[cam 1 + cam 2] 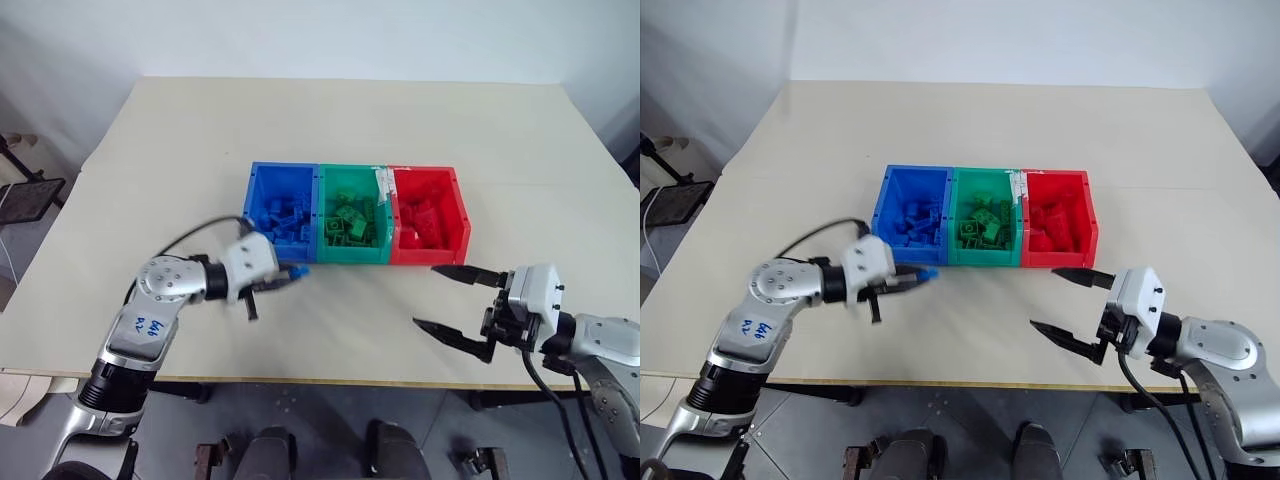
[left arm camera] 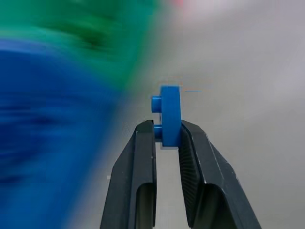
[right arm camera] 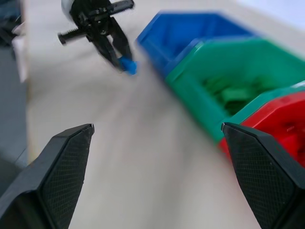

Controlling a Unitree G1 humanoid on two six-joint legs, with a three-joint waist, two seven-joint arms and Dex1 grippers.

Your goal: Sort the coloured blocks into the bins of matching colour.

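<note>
The left gripper [image 1: 290, 272] is reaching level, pinching a blue brick [image 2: 170, 116] beside the blue bin [image 1: 262, 178]; the right gripper [image 1: 447, 296] is hovering wide open, empty.

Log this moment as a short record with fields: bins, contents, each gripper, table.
bins: blue plastic bin, green plastic bin and red plastic bin, open-topped, joined in a row in that order from the robot's left
contents: small studded bricks of matching colour in each bin
left gripper: shut on a small blue studded plastic brick, just in front of the blue bin
right gripper: open, holding nothing, in front of the red bin
table: beige tabletop; no loose bricks seen on it
</note>
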